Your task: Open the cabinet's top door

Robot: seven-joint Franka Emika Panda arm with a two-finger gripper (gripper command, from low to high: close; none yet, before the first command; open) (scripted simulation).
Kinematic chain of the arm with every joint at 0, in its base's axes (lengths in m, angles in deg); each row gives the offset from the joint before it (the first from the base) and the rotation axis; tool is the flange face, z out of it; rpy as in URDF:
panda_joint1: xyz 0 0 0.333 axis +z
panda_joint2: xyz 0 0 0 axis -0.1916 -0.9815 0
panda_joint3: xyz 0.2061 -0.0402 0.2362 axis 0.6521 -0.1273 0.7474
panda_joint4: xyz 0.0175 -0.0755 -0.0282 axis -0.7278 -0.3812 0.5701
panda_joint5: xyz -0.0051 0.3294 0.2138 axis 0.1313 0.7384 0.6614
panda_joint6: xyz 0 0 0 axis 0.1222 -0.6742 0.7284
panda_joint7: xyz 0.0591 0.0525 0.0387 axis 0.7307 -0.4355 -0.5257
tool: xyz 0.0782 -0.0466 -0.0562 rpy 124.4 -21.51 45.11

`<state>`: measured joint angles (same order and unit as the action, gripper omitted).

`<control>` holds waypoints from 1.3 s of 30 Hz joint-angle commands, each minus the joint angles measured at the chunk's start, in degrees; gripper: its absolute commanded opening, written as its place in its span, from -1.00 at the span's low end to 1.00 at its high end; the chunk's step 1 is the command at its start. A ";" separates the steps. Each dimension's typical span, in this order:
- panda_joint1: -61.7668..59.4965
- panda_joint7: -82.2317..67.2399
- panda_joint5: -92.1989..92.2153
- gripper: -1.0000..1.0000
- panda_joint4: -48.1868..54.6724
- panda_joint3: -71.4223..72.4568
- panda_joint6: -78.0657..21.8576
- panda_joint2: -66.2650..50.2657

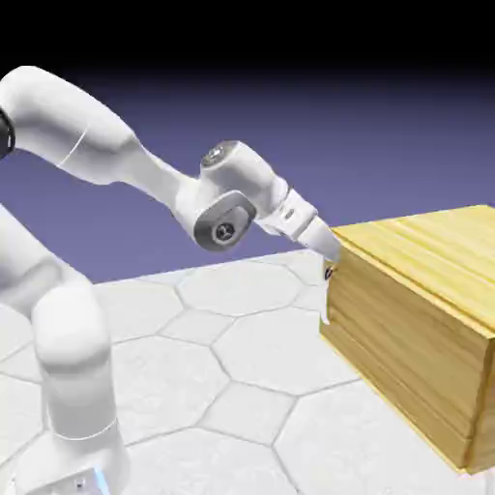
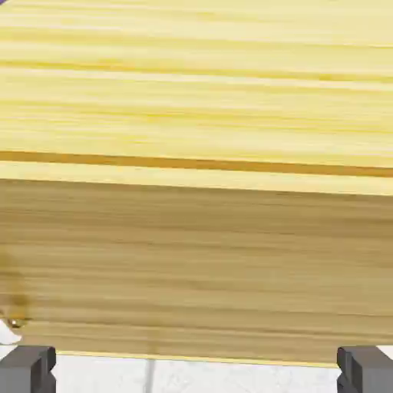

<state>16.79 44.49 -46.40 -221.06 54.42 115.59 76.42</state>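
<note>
The cabinet (image 1: 425, 242) is a light-yellow plank box at the exterior view's right. Its top door (image 1: 406, 343) is the wide front panel facing the arm. My gripper (image 1: 327, 249) hangs at the cabinet's upper far-left corner, just above a small dark handle (image 1: 329, 274) at that end of the door. In the hand view the cabinet's pale top (image 2: 196, 84) fills the upper half and the darker door (image 2: 196, 261) the lower half. A bit of silvery handle (image 2: 9, 330) shows at the left edge. The gripper (image 2: 196, 372) is open, its fingertips (image 2: 27, 370) far apart with nothing between them.
The table (image 1: 242, 387) is white with a hexagon pattern and runs under the cabinet. My arm (image 1: 87, 145) rises from the lower left and reaches across to the right. A strip of table (image 2: 230, 376) shows below the door in the hand view.
</note>
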 commanded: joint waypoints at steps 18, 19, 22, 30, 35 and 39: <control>34.11 -18.45 44.86 1.00 5.74 -31.32 -22.68 14.19; 36.01 -19.48 47.36 1.00 6.06 -33.05 -23.94 14.98; 41.69 -22.55 54.83 1.00 7.01 -38.27 -27.72 17.35; 56.85 -30.76 74.77 1.00 9.56 -52.19 -37.80 23.65; 66.33 -35.88 87.23 1.00 11.16 -60.89 -44.10 27.60; 73.91 -39.98 97.20 1.00 12.43 -67.85 -49.14 30.75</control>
<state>90.70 4.51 50.79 -208.63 -13.43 66.46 107.17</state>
